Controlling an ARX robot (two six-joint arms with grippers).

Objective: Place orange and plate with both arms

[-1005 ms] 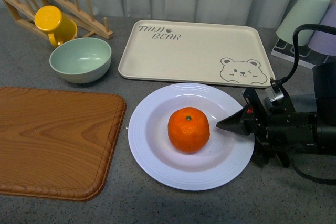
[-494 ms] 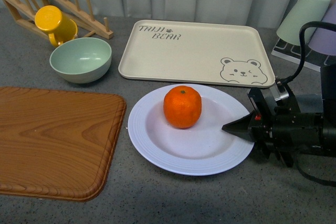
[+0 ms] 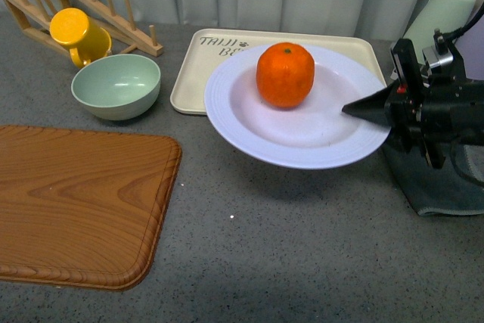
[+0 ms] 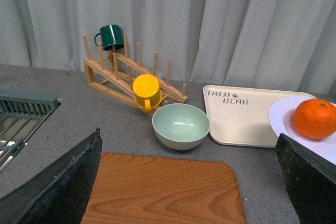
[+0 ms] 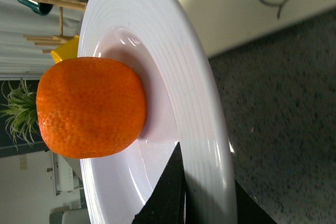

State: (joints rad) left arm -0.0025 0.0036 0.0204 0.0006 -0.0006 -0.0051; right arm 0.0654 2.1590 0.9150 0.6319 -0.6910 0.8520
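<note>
Plate [image 3: 236, 122] aloft, right end effector [image 3: 350, 110] clamping rim

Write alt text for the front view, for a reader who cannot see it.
The right gripper holds a white plate by its right rim above the grey table, an orange sitting on it, partly in front of a beige bear tray. At left are a wooden cutting board and a pale green bowl.

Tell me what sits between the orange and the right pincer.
Nothing but bare plate: in the front view the orange sits apart from the right pincer, which clamps the plate's rim.
</note>
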